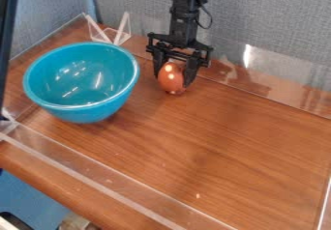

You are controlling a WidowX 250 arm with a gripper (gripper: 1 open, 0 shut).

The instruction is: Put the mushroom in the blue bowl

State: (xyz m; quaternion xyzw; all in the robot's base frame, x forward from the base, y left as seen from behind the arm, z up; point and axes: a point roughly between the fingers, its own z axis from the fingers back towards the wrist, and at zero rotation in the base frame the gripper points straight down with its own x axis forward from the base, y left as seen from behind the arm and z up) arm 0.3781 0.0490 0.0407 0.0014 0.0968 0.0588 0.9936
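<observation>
The mushroom point(171, 77), with a glossy orange-brown cap, rests on the wooden table near the back edge, right of the blue bowl. My gripper point(173, 80) comes straight down onto it on a black arm. Its dark fingers point(154, 62) stand on either side of the cap, closed against it. The blue bowl point(91, 103) is round, deep and turquoise. It stands on the left of the table, close to the mushroom, with nothing inside.
The brown wooden table point(220, 147) has low clear plastic walls point(278, 65) along its edges. White sticks point(110, 31) lean in the back left corner behind the bowl. A grey fabric panel forms the backdrop.
</observation>
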